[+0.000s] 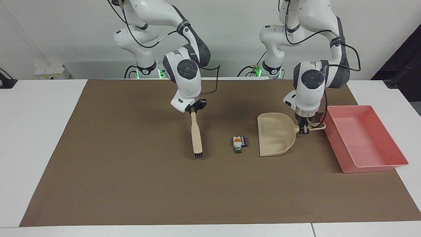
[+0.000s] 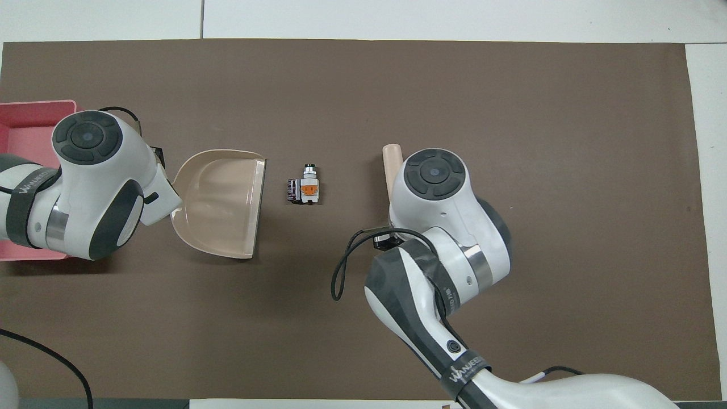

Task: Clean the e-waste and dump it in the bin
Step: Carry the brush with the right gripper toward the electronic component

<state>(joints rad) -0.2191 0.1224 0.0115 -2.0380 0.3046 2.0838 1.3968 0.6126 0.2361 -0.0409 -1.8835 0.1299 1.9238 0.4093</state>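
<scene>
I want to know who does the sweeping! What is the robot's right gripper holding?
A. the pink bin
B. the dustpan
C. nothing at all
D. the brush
D. The right gripper is shut on the handle of the brush, bristles down by the brown mat, beside the e-waste; the dustpan is in the left gripper instead.

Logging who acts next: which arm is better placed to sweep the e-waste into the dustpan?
Right. Its gripper holds the brush beside the e-waste; the left gripper only holds the dustpan at the e-waste's left-arm end.
</scene>
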